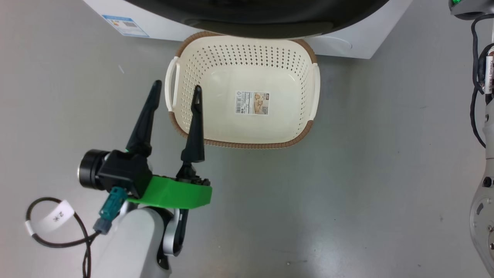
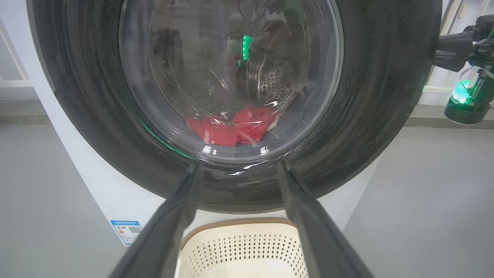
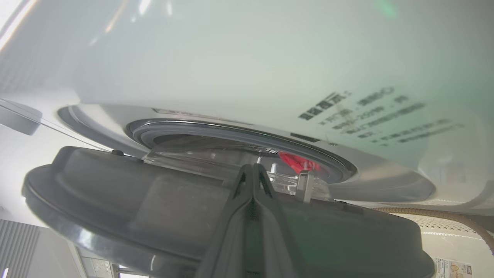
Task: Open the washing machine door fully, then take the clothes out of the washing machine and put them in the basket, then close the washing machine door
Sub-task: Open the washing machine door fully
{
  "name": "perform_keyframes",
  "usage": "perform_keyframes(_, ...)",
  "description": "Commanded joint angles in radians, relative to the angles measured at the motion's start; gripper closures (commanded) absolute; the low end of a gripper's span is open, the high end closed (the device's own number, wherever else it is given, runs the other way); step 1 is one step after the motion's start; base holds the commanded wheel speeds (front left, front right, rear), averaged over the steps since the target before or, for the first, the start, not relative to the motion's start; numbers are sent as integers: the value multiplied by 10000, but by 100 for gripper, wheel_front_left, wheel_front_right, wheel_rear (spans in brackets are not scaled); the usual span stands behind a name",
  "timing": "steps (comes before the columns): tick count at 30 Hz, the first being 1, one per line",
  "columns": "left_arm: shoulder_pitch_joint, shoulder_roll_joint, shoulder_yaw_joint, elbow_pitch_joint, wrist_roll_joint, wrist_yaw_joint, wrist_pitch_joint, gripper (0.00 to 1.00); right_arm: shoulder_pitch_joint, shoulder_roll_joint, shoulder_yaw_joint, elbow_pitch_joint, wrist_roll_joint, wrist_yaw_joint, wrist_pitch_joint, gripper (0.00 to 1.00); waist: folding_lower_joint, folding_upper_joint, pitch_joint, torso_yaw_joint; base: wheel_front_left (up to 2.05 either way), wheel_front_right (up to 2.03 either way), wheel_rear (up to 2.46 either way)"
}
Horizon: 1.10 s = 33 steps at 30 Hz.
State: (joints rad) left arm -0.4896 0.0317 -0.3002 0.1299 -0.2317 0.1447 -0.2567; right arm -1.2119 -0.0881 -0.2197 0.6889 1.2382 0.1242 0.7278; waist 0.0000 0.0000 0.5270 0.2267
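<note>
Door rim (image 3: pixel 115 200) at tips of closed right jaws

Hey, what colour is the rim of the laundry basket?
Brown, with a woven look, on the cream basket; the head view shows it best.

**Grey floor, pale walls**

A smooth grey floor (image 1: pixel 366 185) spreads in front of the washing machine (image 1: pixel 366 34) and away to both sides of it. It is matt with a soft sheen and carries a few dark specks and faint scuffs. In the left wrist view, a pale wall (image 2: pixel 9 50) crossed by white framing bars stands behind the machine on the left. It meets the floor along a darker grey band (image 2: pixel 19 112), and a similar strip (image 2: pixel 428 121) runs behind the machine on the right. In the right wrist view, grey vertical slats (image 3: pixel 15 243) stand low and left of the machine, beside a bright white patch (image 3: pixel 131 275).
</note>
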Motion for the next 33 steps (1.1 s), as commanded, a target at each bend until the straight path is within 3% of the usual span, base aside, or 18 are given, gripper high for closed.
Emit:
perform_keyframes(1, 270, 194, 422, -318, 62, -6, -51, 0, 161, 375, 278, -224, 12, 65, 146, 100, 0, 0, -23, 1, 0, 0, 0)
perform_keyframes(33, 986, 209, 845, -296, 201, -140, -51, 0, 2420, 378, 2041, -1460, 1669, 65, -19, 100, 0, 0, -1284, -213, 0, 0, 0)
